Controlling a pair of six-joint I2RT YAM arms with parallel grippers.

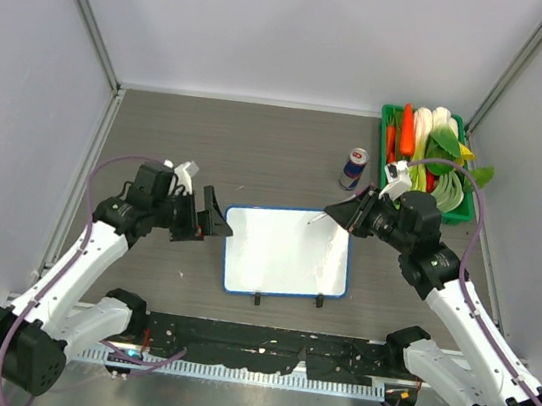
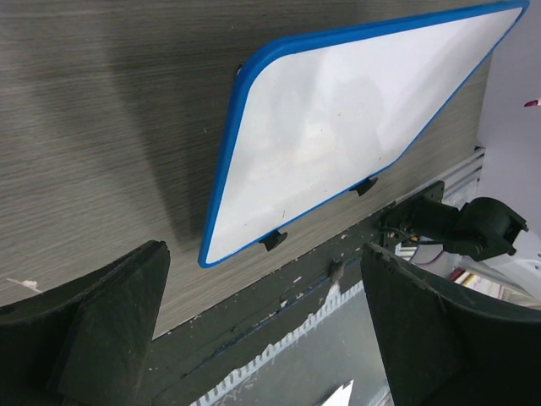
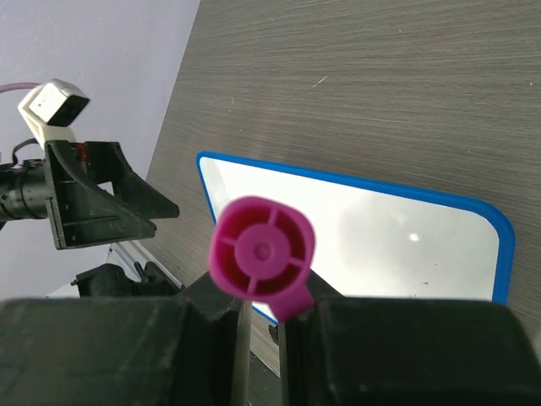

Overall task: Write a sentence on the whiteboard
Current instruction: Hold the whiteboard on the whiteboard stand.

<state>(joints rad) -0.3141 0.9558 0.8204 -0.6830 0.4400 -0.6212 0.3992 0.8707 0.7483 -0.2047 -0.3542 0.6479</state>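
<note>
The whiteboard [image 1: 284,253] lies flat in the middle of the table, blue-rimmed, with two black clips on its near edge. Its surface is blank; no sentence shows on it. It also shows in the left wrist view [image 2: 338,127] and the right wrist view [image 3: 380,245]. My right gripper [image 1: 347,215] is shut on a marker [image 3: 262,252] with a pink end, held over the board's far right corner. The marker's tip [image 1: 314,219] points at the board. My left gripper [image 1: 212,223] is open and empty beside the board's left edge, its fingers [image 2: 110,321] wide apart.
A green basket [image 1: 385,128] of vegetables stands at the back right. A blue and red can [image 1: 354,168] stands left of it. A black rail [image 1: 261,348] runs along the near table edge. Grey walls close in the left, right and back.
</note>
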